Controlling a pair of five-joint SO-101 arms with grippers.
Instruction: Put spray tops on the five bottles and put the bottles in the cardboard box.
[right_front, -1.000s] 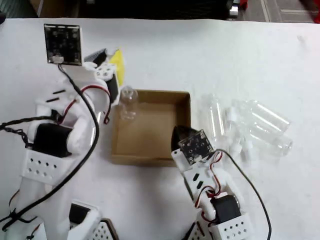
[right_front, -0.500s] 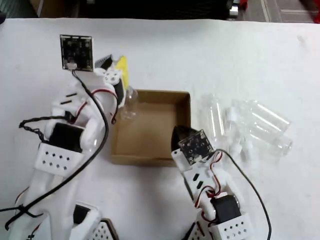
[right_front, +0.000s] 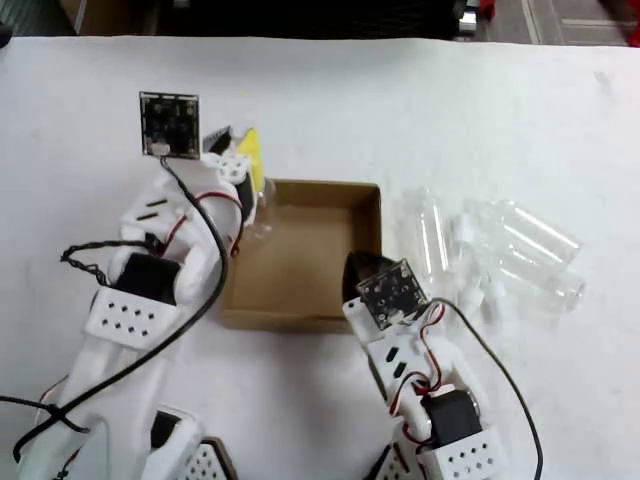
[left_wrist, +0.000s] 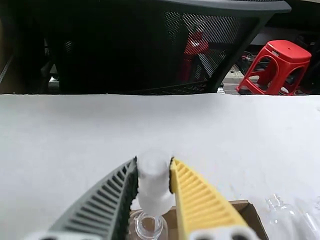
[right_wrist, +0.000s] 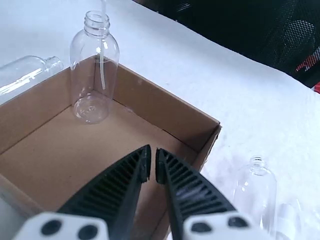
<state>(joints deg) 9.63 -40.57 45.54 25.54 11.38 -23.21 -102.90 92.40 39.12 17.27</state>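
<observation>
The left hand (left_wrist: 152, 166) is pinching a white spray top (left_wrist: 152, 189) between its grey and yellow fingers, closed just enough to hold it. It is hanging over the back left corner of the cardboard box (right_front: 300, 318), directly above a clear bottle (right_wrist: 95, 70) that is standing upright inside that corner. The top's thin tube (right_wrist: 103, 55) is reaching down through the bottle's neck, but the top itself is sitting above the neck and is not yet seated.

The right hand (right_wrist: 152, 167) is hovering over the box's front right corner, its fingers all but closed and holding nothing.

On the white bench (right_front: 400, 110) one other clear bottle is lying to the left of the box, and to the right of it three more are lying in a loose cluster without tops. Among them are small white pieces (right_front: 470, 290), probably spray tops.

The task appears to be only beginning. One bottle is in the box but uncapped, and the rest are waiting outside the box.
</observation>
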